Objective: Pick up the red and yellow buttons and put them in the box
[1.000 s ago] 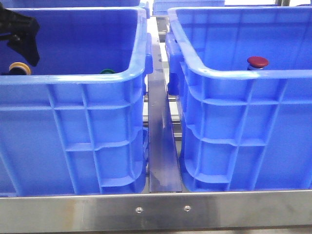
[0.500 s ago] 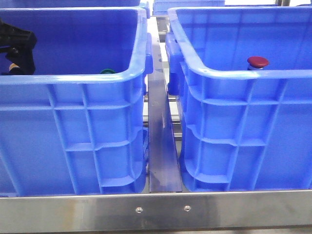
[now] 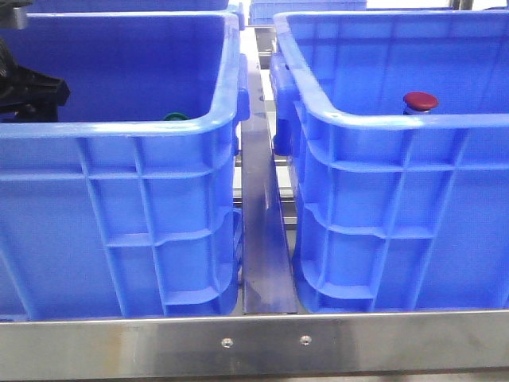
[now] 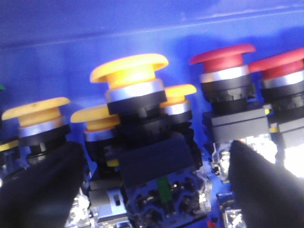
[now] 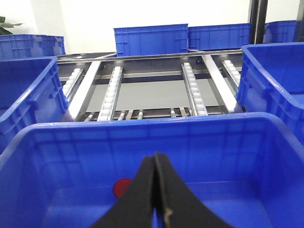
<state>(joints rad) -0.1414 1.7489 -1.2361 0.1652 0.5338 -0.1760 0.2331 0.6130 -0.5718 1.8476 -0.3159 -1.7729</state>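
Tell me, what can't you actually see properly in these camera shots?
- Front view: the left bin's near wall hides its buttons; only a green cap peeks over.
- Front view: the left pincer is cut off by the edge.
- Left wrist view: the yellow button's base is blurred.
- Right wrist view: the closed right pincer partly covers the red button.

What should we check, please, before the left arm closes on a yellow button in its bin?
1. Left gripper open: ok, fingers spread wide.
2. Yellow button between the fingers: ok, centred.
3. Neighbouring yellow buttons clear of the fingers: not ok, one sits right by a finger.
4. Red buttons outside the grasp: cannot tell, close to the other finger.
5. Right gripper empty: ok, shut on nothing over the right bin.
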